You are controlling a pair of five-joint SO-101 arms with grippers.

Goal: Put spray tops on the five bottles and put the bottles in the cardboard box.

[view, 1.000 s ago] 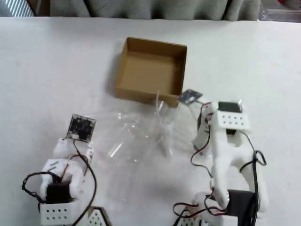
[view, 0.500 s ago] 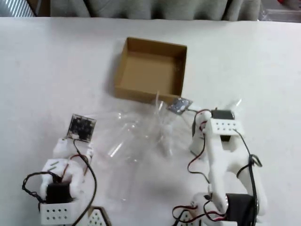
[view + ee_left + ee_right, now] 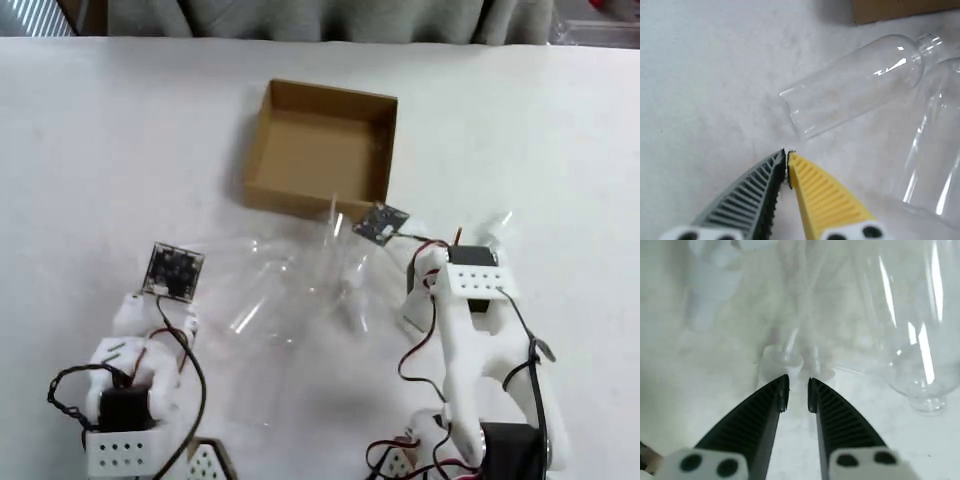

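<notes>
The open cardboard box (image 3: 320,150) stands at the table's middle back, with nothing visible inside. Clear capless bottles (image 3: 265,290) lie on their sides in front of it. Beside them is a heap of white spray tops (image 3: 345,275). My left gripper (image 3: 786,157) is shut and empty, its tips just short of one bottle's (image 3: 855,85) base. A second bottle (image 3: 935,145) lies alongside. My right gripper (image 3: 797,387) is narrowly open, its tips right at a spray top (image 3: 782,357) in the heap, with a bottle (image 3: 910,325) beside it.
The left arm (image 3: 125,400) sits at the front left and the right arm (image 3: 475,320) at the front right. One loose spray top (image 3: 495,222) lies apart, right of the right arm. A box corner (image 3: 900,9) is near the bottles.
The right arm has swung left and slightly toward the front, bringing its gripper over the heap of spray tops. The left arm has stayed still.
</notes>
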